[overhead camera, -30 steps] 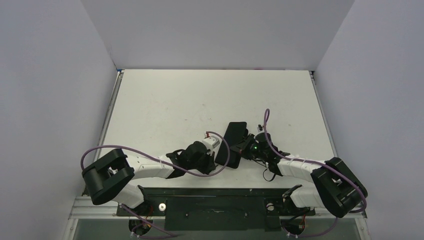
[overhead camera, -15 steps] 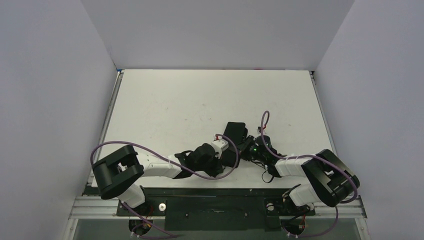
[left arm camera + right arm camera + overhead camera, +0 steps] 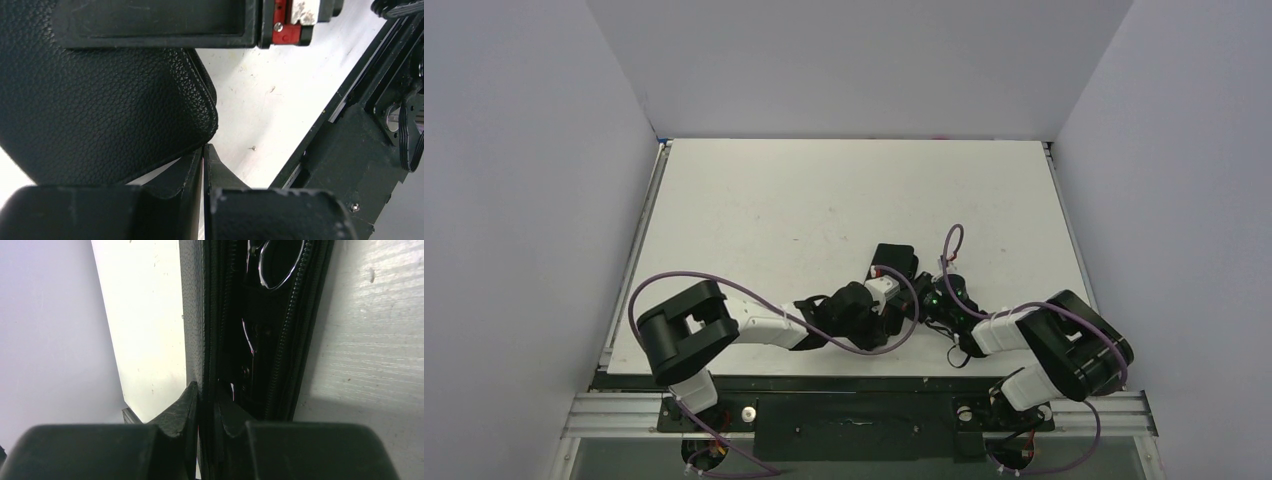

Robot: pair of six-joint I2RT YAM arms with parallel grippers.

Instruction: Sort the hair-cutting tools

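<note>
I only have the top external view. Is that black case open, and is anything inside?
Observer: Yes; the right wrist view shows the flat black textured zip case gaping along its zipper, a finger ring of the thin silver metal scissors inside.
Operator: What about the right end effector?
Observer: The right end effector is clamped on one wall of the open edge.
Operator: And the left?
Observer: The left end effector has its fingers together at the case's rounded corner.

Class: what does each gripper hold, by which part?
The right gripper pinches the black zip case by one cover's edge. The left gripper is closed at the case's rounded corner; whether it grips cannot be told.
</note>
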